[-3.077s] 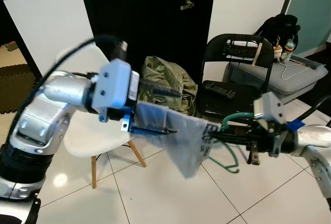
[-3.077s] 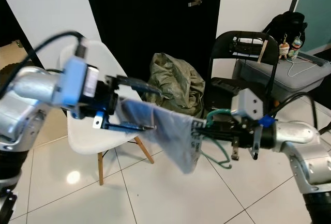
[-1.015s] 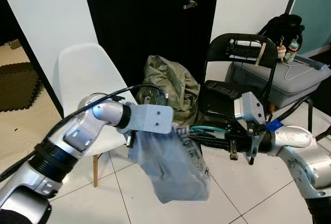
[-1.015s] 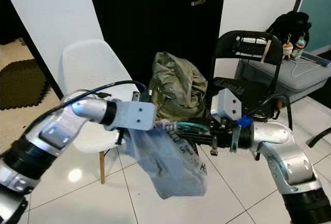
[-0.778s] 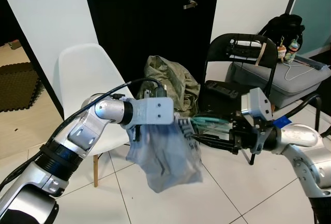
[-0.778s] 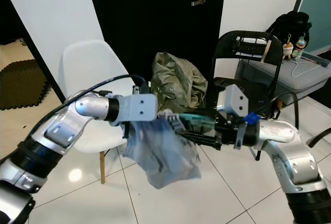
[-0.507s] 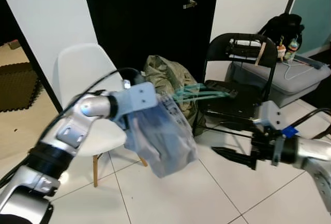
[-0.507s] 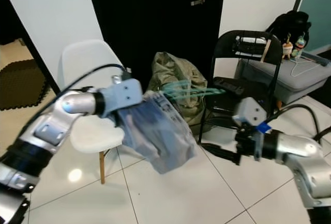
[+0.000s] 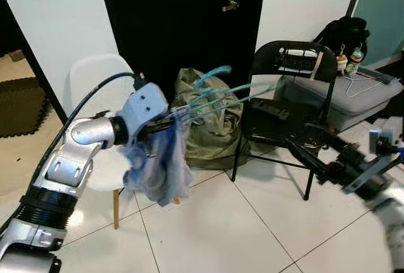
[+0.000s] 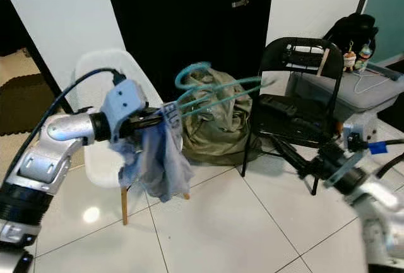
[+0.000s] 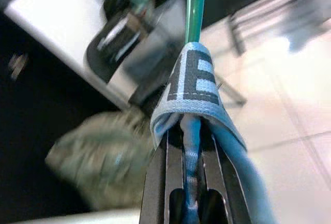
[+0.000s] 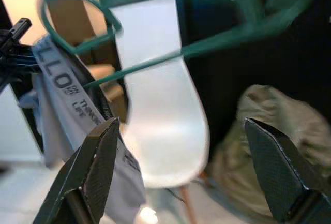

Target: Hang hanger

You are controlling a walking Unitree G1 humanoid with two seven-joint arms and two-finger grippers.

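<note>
white chair [image 9: 95, 84], black folding chair [image 9: 284, 90], olive bag [image 9: 211, 128]

The teal hanger [image 9: 218, 96] is motion-smeared into several ghost outlines. The right tool [image 10: 285, 152] is blurred, its arm cut off at the edge. The cloth [image 9: 161, 166] hides the white chair's [image 9: 88, 81] seat.

The robot's left arm is bent at the elbow and raised across its front, the silver forearm reaching forward and to the right. Its left gripper [image 9: 165, 121] points the same way, the two black fingers [image 11: 155, 182] drawn close together and pinching a fold of pale blue cloth [image 9: 161, 166] between them. The right arm stretches out low on the right side, blurred. The right gripper [image 9: 302, 150] points inward toward the left arm, its long black fingers [image 12: 90, 169] spread wide apart with nothing between them.
</note>
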